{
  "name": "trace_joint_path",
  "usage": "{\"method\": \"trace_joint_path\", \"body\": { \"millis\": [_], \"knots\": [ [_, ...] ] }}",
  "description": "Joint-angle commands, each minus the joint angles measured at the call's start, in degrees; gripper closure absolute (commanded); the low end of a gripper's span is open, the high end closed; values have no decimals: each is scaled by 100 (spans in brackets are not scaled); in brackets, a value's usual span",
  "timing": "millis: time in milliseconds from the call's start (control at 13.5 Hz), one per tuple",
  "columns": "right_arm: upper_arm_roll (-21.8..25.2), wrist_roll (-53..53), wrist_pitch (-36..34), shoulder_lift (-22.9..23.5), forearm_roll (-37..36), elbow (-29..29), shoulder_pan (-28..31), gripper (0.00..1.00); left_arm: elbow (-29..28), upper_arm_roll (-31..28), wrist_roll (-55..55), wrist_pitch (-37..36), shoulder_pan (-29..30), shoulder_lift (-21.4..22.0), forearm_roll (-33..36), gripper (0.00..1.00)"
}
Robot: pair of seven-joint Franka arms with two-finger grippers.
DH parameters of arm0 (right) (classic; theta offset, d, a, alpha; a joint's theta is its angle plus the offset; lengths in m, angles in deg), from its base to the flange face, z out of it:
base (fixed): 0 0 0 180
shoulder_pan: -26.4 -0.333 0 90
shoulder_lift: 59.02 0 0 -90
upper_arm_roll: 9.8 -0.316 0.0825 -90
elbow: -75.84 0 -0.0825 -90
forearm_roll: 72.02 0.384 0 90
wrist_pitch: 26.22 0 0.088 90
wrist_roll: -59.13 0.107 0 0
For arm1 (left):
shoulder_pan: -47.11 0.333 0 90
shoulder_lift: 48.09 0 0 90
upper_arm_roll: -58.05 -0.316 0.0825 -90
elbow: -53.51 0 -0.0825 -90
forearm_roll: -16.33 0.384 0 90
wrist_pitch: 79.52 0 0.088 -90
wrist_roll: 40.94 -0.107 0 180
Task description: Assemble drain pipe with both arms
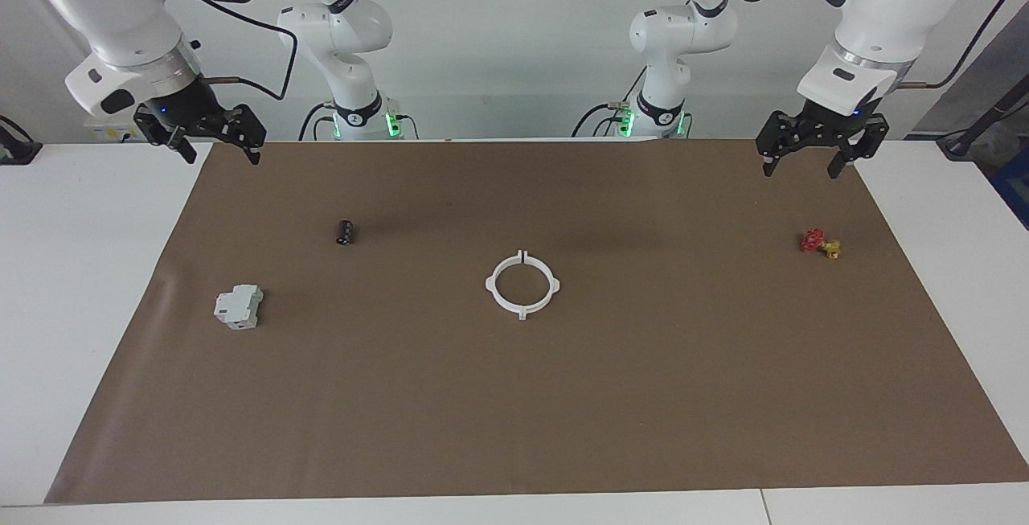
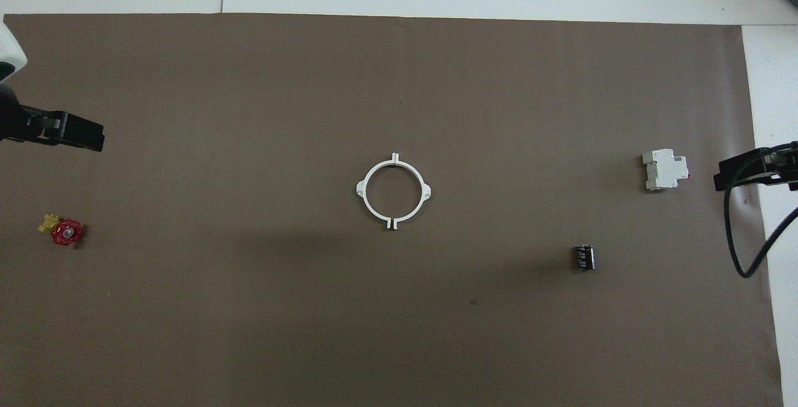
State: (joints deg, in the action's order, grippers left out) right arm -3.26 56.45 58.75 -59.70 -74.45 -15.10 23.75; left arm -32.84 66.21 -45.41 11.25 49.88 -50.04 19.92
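Mid-mat, the drain pipe (image 1: 522, 285) lies flat on the brown mat (image 1: 514, 396), its two white half-rings closed into one ring, tabs pointing outward. My left gripper (image 1: 821, 147) hangs over the mat's edge at the left arm's end, fingers spread wide, holding nothing. My right gripper (image 1: 217, 139) hangs over the edge at the right arm's end, also spread and empty. Both are well apart from the ring.
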Motion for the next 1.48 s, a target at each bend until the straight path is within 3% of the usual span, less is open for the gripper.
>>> {"method": "trace_joint_path", "body": {
  "millis": [0,444,740,1405],
  "knots": [
    [-13,57,28,-126,59,-143,19,0,154,-94,-10,-51,-109,-86,133,0],
    [-13,66,27,-126,59,-143,19,0,154,-148,-2,-76,-250,-86,160,0],
    [-13,66,28,-126,58,-143,19,0,154,-955,7,-103,-1057,-77,116,0],
    [-13,66,28,-126,59,-143,19,0,189,-869,16,-234,-1059,-69,72,0]
  ]
}}
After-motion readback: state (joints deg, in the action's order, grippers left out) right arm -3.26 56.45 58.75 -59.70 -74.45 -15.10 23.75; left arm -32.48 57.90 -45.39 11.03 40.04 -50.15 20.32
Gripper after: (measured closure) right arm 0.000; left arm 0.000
